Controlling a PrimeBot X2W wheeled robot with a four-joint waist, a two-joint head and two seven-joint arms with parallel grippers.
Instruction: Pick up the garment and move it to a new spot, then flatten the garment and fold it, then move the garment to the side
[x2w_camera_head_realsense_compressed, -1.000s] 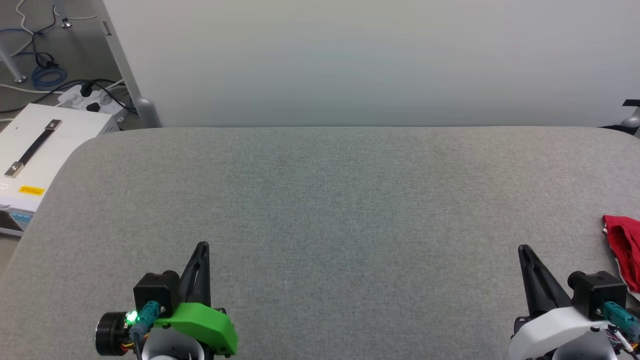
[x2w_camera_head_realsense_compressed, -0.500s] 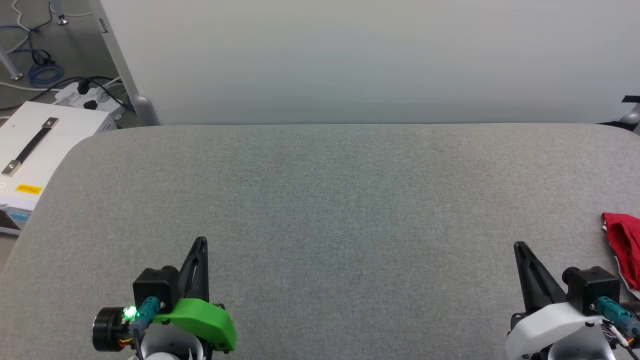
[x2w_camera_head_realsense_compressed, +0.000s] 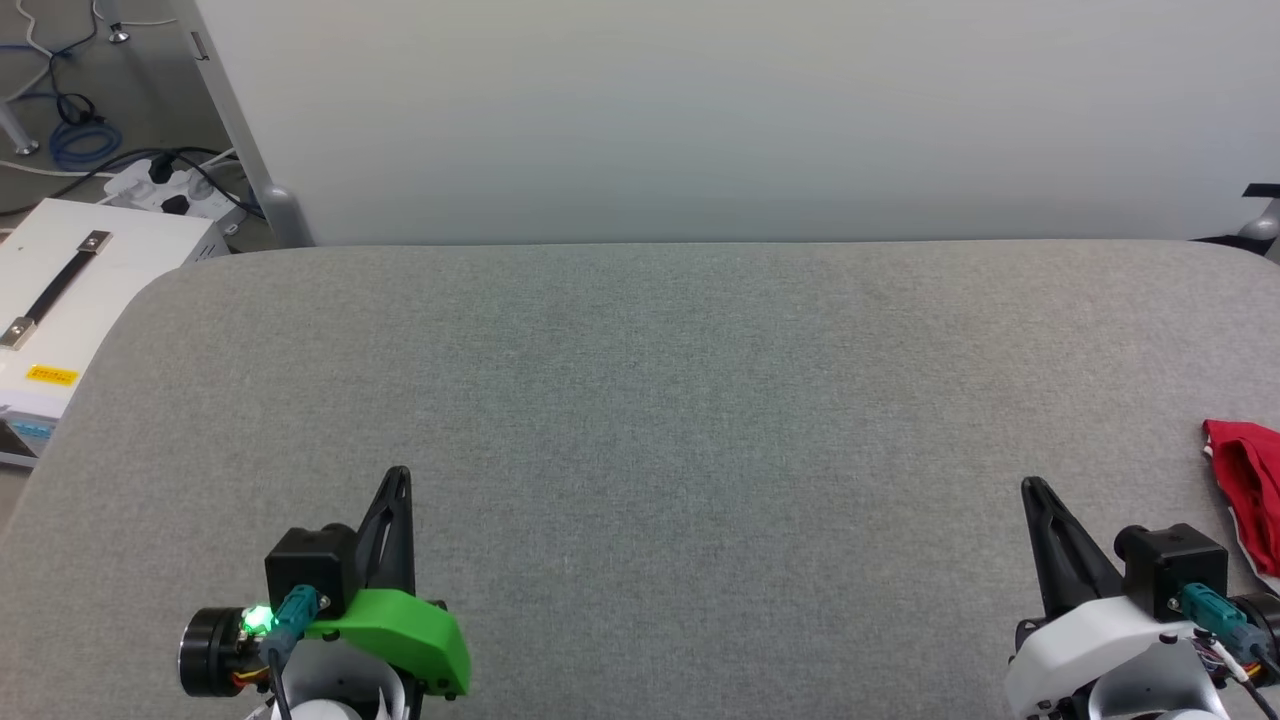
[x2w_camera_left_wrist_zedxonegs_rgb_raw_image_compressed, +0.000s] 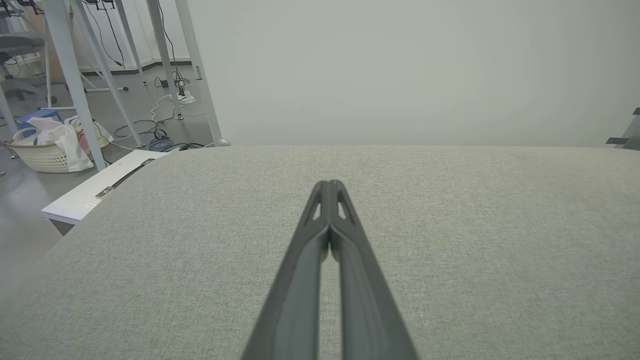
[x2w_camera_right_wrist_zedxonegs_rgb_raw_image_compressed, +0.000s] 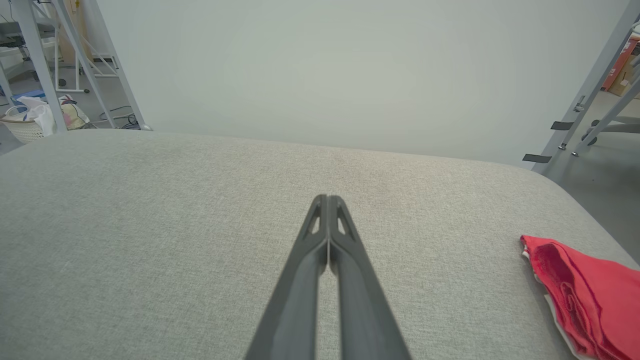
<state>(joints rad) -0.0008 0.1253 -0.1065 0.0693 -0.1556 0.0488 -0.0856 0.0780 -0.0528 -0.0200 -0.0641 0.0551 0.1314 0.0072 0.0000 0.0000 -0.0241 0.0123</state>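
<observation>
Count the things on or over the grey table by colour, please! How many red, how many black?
Red: 1, the garment
Black: 2, the left claw and the right claw, both shut
Total: 3

We see bright, even, diffuse light across the grey woven fabric tabletop (x2w_camera_head_realsense_compressed: 640, 400); shadows are faint and soft. Left of the left gripper (x2w_camera_left_wrist_zedxonegs_rgb_raw_image_compressed: 329, 184) in its wrist view, the pale metal frame legs (x2w_camera_left_wrist_zedxonegs_rgb_raw_image_compressed: 73, 75) lean with wide-angle distortion. Its long dark fingers (x2w_camera_left_wrist_zedxonegs_rgb_raw_image_compressed: 295, 310) blur slightly nearest the lens.
</observation>
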